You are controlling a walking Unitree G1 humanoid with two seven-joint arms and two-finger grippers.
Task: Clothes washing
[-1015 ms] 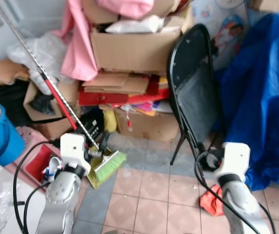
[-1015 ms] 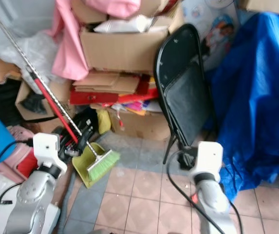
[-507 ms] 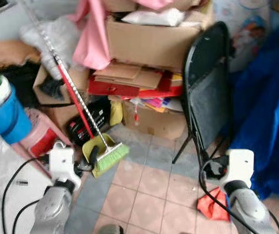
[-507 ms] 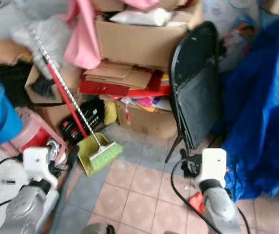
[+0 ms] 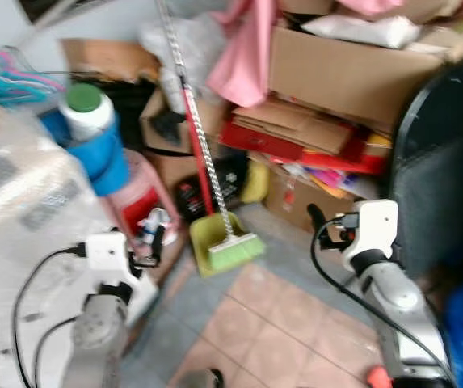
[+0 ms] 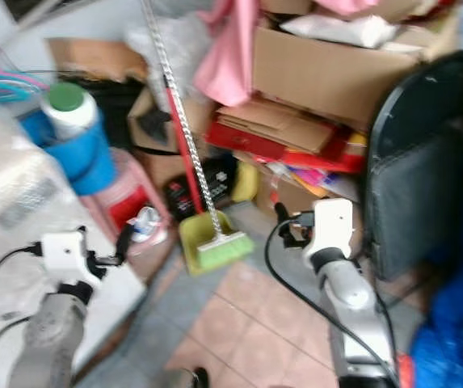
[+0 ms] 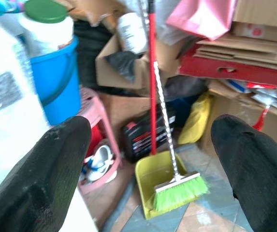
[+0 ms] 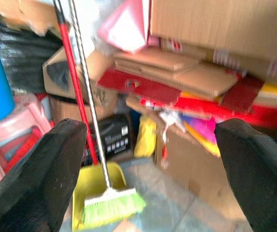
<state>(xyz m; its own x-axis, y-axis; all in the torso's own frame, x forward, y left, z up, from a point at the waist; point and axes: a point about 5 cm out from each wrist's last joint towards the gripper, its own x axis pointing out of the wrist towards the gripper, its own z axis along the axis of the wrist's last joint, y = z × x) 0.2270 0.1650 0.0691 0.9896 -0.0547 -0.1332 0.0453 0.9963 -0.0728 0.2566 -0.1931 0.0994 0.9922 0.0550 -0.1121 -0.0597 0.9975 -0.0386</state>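
A white appliance wrapped in clear plastic (image 5: 21, 202) stands at the left. A pink garment (image 5: 243, 48) hangs over the stacked cardboard boxes (image 5: 336, 77) at the back. A scrap of red cloth (image 5: 379, 378) lies on the tiled floor by my right arm. My left gripper (image 5: 157, 242) is held low beside the appliance, open, with nothing between its fingers (image 7: 41, 179). My right gripper (image 5: 316, 218) is raised at mid-height in front of the boxes, open and empty, its fingers (image 8: 36, 179) wide apart.
A broom (image 5: 233, 249) and yellow dustpan (image 5: 207, 242) lean against the clutter. A blue bucket (image 5: 94, 149) holding a green-lidded jar (image 5: 86, 109) sits on a pink stool (image 5: 138, 198). A black folding chair (image 5: 441, 178) stands at the right. Hangers (image 5: 5, 65) lie at the top left.
The camera has swung left: the wrapped appliance has come into view and the chair and blue tarp have slid right. Both arms have moved, grippers still open.
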